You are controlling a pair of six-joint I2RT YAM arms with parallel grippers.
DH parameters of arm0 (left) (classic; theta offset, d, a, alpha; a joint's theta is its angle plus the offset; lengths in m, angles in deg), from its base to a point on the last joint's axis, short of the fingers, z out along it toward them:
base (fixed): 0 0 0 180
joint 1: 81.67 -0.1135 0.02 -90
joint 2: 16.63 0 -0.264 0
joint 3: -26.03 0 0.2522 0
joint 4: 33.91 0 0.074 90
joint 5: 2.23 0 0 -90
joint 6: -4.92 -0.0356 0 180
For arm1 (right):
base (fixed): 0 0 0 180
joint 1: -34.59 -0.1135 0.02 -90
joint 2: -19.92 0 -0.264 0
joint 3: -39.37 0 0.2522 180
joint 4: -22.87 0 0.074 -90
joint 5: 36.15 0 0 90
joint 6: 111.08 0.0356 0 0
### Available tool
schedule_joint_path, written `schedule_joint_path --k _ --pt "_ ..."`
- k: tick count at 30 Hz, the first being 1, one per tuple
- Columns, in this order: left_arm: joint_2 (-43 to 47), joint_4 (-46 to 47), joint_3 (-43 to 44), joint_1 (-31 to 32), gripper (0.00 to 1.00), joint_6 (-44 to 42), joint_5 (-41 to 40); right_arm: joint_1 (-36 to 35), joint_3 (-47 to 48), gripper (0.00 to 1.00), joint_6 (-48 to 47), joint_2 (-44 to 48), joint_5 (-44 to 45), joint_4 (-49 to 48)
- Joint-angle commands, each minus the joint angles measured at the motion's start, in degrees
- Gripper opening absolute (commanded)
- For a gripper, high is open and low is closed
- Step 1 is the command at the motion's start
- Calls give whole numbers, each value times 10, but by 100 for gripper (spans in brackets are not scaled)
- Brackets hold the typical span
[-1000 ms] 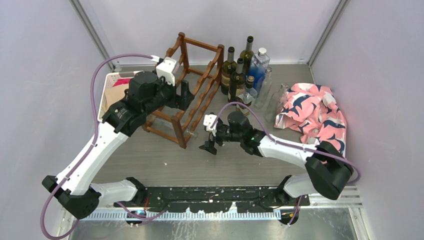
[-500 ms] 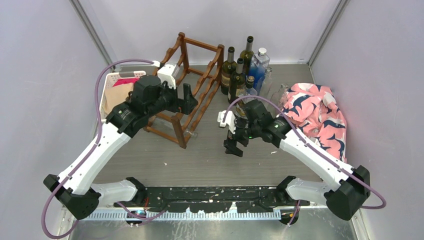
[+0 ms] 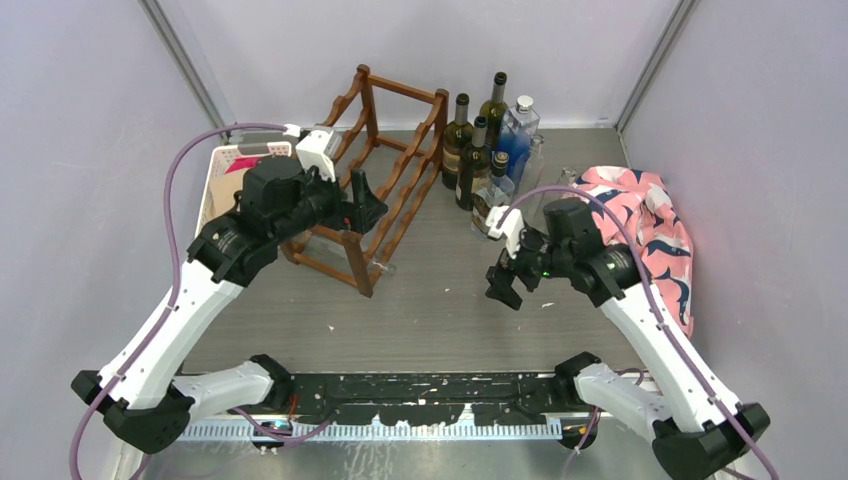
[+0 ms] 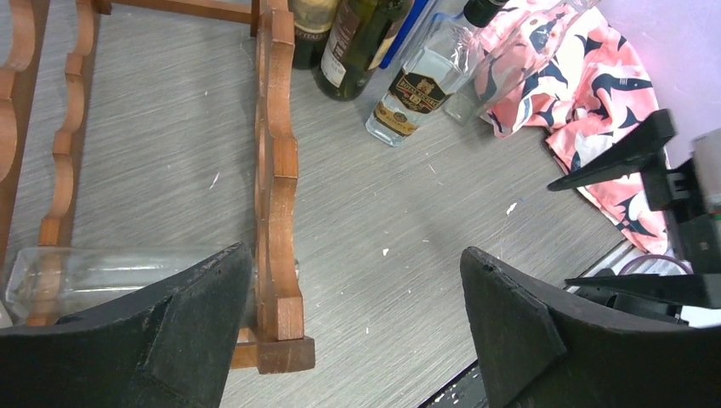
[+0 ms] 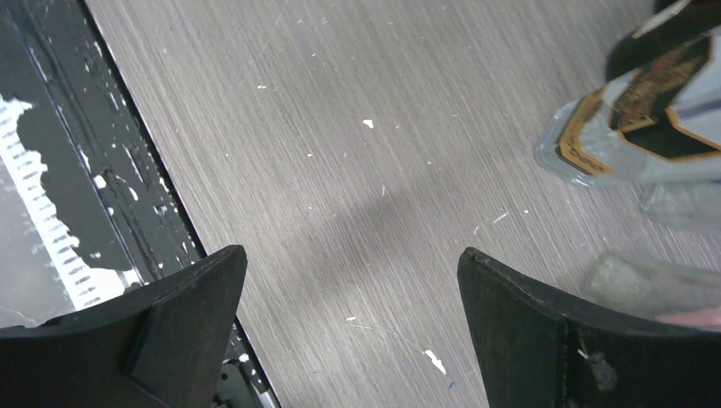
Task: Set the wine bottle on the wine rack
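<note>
The dark reddish-brown wine rack (image 3: 360,265) stands at the back left of the table. A clear glass wine bottle (image 4: 110,276) lies flat on its lowest scalloped rails (image 4: 276,170), and its neck pokes out past the front post (image 3: 383,268). My left gripper (image 3: 368,200) hovers over the rack's near side, open and holding nothing (image 4: 354,249). My right gripper (image 3: 505,285) hangs open over bare table to the right of the rack, also holding nothing (image 5: 353,250).
Dark green bottles (image 3: 458,130), a blue bottle (image 3: 518,130) and a clear bottle with a black-gold label (image 3: 492,195) stand behind the right gripper. A pink patterned cloth (image 3: 630,225) lies at the right. A white basket (image 3: 215,175) sits left of the rack.
My right gripper has swung right, away from the rack's front post. My left gripper has opened wider and drawn back slightly from the rack. The clear bottle stays on the rack.
</note>
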Motion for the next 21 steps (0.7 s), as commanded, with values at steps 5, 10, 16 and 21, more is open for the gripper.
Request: schedule_joint_path --k 5,10,16,21 --pt "-30 1 45 -2 86 75 35 90 -8 100 104 90 -59 -30" --pt "-38 76 33 52 83 97 81 120 46 100 234 104 -63 -64" --pt "-41 288 -61 165 87 111 32 120 149 100 453 96 41 -201" --pt "-81 520 -128 210 99 170 -25 121 220 100 617 66 189 -304"
